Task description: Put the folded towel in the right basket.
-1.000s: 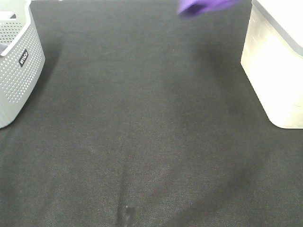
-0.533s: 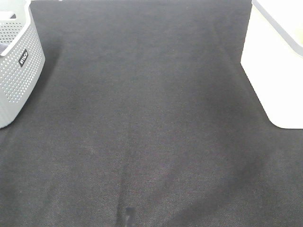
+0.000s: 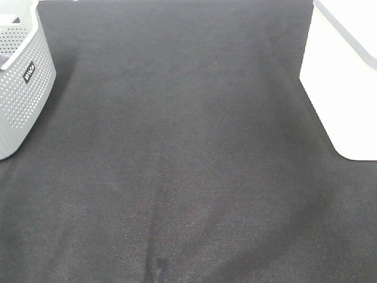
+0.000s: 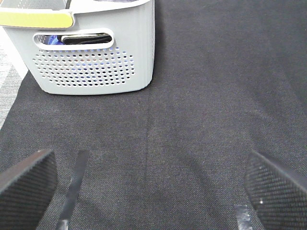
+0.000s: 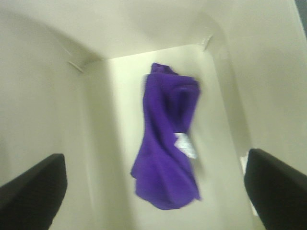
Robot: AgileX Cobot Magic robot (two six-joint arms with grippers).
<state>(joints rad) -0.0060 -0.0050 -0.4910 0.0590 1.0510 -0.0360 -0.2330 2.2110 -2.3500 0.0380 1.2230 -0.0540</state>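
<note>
The purple towel (image 5: 168, 143) shows only in the right wrist view, lying loose and crumpled on the floor of the cream basket (image 5: 96, 38), with a white label showing. My right gripper (image 5: 153, 187) is open above the basket, and the towel lies below, between its two dark fingertips (image 5: 33, 187). In the exterior high view the cream right basket (image 3: 347, 76) stands at the right edge; its inside, the towel and both grippers are out of view there. My left gripper (image 4: 153, 187) is open and empty over the dark mat.
A grey perforated basket (image 3: 20, 76) stands at the left edge of the dark mat (image 3: 188, 153); in the left wrist view it (image 4: 96, 57) holds dark and blue items and has a yellow-green rim.
One second ago the purple towel hung at the top edge of the exterior high view near the right basket. It left that view half a second ago. Nothing else has moved.
</note>
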